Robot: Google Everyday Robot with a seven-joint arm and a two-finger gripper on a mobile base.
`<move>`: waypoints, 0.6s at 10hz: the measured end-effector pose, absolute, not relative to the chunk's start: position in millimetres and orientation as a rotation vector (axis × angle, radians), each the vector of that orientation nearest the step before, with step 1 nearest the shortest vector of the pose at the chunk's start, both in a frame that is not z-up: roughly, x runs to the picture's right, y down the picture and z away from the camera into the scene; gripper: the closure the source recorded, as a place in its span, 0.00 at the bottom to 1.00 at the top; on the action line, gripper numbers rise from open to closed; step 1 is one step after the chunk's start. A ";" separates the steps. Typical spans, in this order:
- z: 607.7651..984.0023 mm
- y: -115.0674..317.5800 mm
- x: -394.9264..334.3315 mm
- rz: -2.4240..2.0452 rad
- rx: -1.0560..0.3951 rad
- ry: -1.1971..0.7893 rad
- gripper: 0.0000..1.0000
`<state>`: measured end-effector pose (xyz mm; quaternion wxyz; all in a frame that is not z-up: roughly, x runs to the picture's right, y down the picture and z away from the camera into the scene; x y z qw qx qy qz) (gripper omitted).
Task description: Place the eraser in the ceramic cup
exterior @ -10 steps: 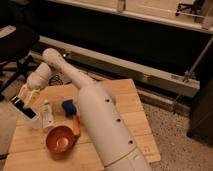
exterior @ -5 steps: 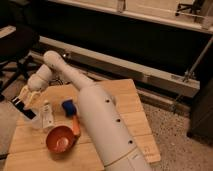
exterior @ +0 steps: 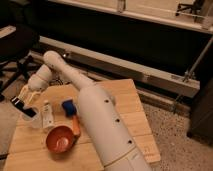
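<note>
Bench (exterior: 140,125) fills lower frame, white arm (exterior: 100,125) across it. Orange-red bowl (exterior: 60,139) bottom left, brush (exterior: 70,110) and bottle (exterior: 48,115) above it. Tool (exterior: 22,101) at far left, no longer clamped on eraser (exterior: 19,104), has dropped since a second ago, now just over ceramic cup (exterior: 30,117). Release looks done.
</note>
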<state>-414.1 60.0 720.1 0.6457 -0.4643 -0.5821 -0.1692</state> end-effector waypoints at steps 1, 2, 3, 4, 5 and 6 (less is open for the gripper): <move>721.3 58.6 -412.5 -0.378 -1.058 -1.315 0.20; 721.7 56.4 -410.8 -0.367 -1.060 -1.312 0.20; 722.8 53.0 -409.2 -0.343 -1.063 -1.316 0.20; 723.3 47.1 -407.9 -0.307 -1.062 -1.330 0.20; 723.9 45.6 -406.2 -0.302 -1.060 -1.330 0.20; 723.9 46.1 -406.6 -0.303 -1.060 -1.330 0.20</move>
